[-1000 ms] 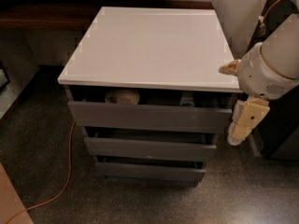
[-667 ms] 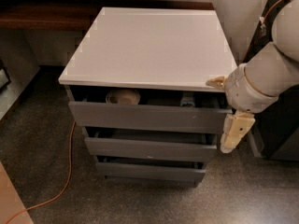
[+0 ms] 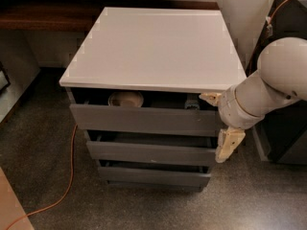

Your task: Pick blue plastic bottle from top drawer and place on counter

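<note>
Wooden shelf [image 3: 43, 16]: dark brown, along the back wall at the far left, behind the cabinet
Orange cable [image 3: 72, 166]: trails over the dark speckled floor left of the drawers
Counter [image 3: 153, 47]: glossy white square top of the grey cabinet
Top drawer [image 3: 144, 120]: pulled out a little, with a dark gap showing under the counter's front edge
Pale round dish [image 3: 125, 98]: inside the top drawer, left of centre
Blue plastic bottle [image 3: 192, 102]: in the top drawer's right part, only a small bit visible in the gap; any label is too small to read
Lower drawers [image 3: 151, 152]: two grey fronts, both slightly ajar
Gripper [image 3: 211, 128]: at the cabinet's front right corner, cream fingers [image 3: 228, 145] spread wide apart, one by the counter's edge near the bottle, one hanging beside the drawer fronts, holding nothing
Arm [image 3: 268, 85]: bulky white, entering from the right
</note>
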`<state>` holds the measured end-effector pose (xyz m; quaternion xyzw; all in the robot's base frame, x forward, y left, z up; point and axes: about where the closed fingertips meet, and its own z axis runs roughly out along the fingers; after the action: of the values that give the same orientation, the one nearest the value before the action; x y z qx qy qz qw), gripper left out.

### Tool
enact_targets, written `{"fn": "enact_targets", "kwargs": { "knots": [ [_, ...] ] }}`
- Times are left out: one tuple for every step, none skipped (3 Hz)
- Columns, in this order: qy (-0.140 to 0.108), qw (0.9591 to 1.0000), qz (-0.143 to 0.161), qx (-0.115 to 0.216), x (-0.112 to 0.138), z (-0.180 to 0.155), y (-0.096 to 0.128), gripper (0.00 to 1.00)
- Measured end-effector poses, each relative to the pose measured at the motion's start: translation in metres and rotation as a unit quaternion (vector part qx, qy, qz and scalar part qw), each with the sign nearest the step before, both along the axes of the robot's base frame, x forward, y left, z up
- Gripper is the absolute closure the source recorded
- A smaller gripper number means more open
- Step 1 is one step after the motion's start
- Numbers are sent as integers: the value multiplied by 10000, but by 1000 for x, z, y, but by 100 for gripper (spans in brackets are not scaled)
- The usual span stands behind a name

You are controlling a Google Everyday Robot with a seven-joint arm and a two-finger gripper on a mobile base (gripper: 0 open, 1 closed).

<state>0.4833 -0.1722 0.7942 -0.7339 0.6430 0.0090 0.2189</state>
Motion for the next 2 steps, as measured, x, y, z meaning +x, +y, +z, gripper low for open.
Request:
{"fn": "enact_targets", "kwargs": {
  "knots": [
    [1,10000,11,-6,0,-3,0,0],
    [33,9999,105,-34,-1,-23,1,0]
  ]
}}
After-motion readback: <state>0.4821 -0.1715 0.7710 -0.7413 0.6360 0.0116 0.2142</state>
